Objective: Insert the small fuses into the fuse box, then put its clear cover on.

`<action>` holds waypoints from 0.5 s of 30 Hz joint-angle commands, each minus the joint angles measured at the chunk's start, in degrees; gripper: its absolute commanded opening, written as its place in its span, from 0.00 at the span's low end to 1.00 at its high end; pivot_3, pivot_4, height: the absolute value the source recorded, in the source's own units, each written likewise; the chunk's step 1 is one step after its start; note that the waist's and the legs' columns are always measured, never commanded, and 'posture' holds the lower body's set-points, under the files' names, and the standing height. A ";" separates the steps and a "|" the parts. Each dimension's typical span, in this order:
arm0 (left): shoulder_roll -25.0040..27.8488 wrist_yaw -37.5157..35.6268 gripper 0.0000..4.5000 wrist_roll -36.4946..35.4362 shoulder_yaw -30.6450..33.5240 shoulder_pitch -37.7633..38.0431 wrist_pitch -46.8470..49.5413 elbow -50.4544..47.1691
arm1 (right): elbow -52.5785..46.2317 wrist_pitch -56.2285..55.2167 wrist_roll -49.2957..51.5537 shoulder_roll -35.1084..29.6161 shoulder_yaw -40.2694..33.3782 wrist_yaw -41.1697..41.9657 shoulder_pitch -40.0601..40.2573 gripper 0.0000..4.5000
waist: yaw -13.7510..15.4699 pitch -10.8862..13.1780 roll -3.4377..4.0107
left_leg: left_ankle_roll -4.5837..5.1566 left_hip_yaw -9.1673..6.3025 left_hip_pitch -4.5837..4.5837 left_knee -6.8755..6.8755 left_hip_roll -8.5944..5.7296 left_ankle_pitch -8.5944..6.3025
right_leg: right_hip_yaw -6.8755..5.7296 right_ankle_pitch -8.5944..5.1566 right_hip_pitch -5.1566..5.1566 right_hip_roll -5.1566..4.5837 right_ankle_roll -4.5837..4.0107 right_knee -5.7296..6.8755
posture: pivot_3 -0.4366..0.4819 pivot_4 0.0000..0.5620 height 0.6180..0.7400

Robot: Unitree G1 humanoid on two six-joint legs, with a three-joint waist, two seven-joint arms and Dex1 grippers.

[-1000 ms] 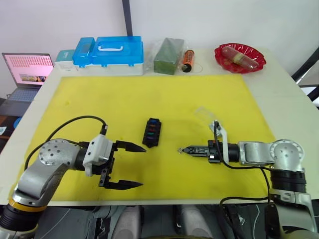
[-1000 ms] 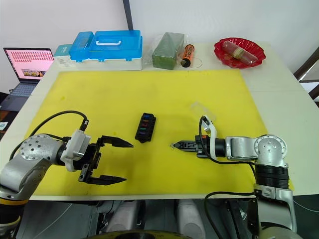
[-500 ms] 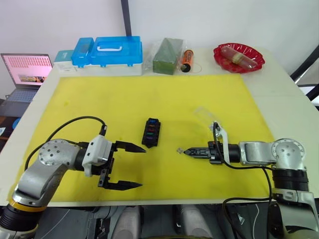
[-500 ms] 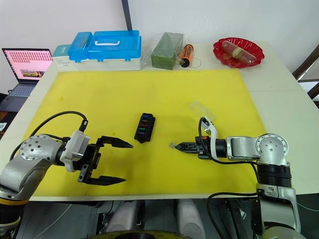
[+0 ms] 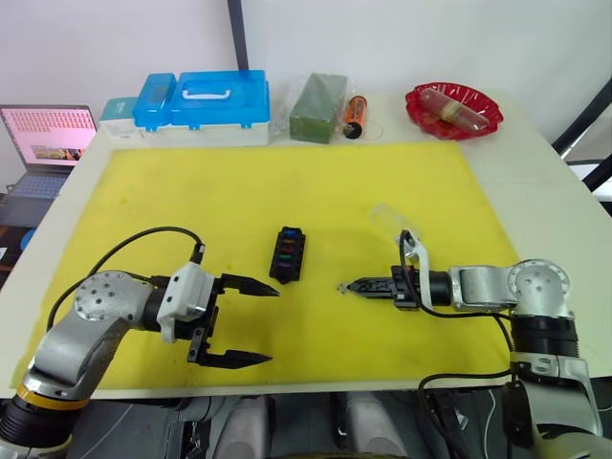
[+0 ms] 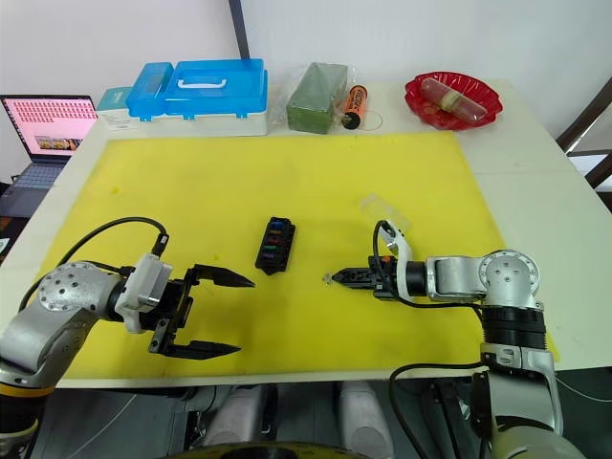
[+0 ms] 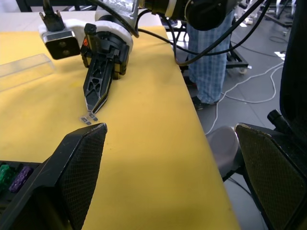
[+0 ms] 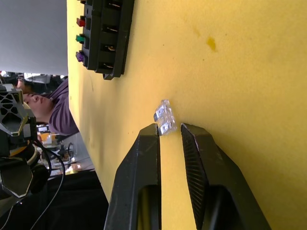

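Note:
The black fuse box lies mid-mat with several coloured fuses in its slots. To its right a small clear fuse rests flat on the yellow mat. My right gripper lies low on the mat pointing at this fuse. Its fingers are open by a narrow gap, and the fuse sits right at their tips. The clear cover lies just behind that arm. My left gripper hovers wide open, near and left of the fuse box, holding nothing.
A blue-lidded storage case, a green package, an orange bottle and a red bowl line the far edge. A laptop sits off the table at left. A person's legs stand beyond the table's right edge.
My right gripper's tips have drawn back slightly, leaving the small fuse on the mat just ahead of them. The left gripper has held still. The camera has shifted a little.

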 commanded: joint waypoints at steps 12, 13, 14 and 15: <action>0.28 0.59 1.00 -0.53 0.39 -1.96 0.68 -1.01 | -1.73 0.36 -3.19 2.56 0.27 1.84 -0.64 0.14 | -1.16 -0.01 0.00 | 0.00 -0.01 0.01 -0.03 0.02 0.00 | 0.00 0.08 0.00 0.03 0.13 0.01 | 0.48 0.27 1.00; 0.28 0.65 1.00 -0.54 0.36 -2.03 0.78 -1.07 | -1.93 0.36 -3.42 2.63 0.32 1.96 -0.51 0.09 | -1.16 -0.01 0.00 | 0.00 -0.01 0.01 -0.03 0.02 0.00 | 0.00 0.08 0.00 0.03 0.13 0.01 | 0.48 0.27 1.00; 0.28 0.69 1.00 -0.55 0.34 -2.07 0.86 -1.11 | -2.05 0.36 -3.61 2.67 0.34 2.06 -0.43 0.05 | -1.16 -0.01 0.00 | 0.00 -0.01 0.01 -0.03 0.02 0.00 | 0.00 0.07 0.00 0.03 0.13 0.01 | 0.48 0.27 1.00; 0.27 0.73 1.00 -0.54 0.32 -2.12 0.92 -1.14 | -2.24 0.36 -3.85 2.75 0.37 2.17 -0.38 0.01 | -1.17 -0.01 -0.01 | 0.00 -0.01 0.01 -0.03 0.02 0.00 | 0.00 0.07 0.00 0.03 0.13 0.01 | 0.48 0.27 1.00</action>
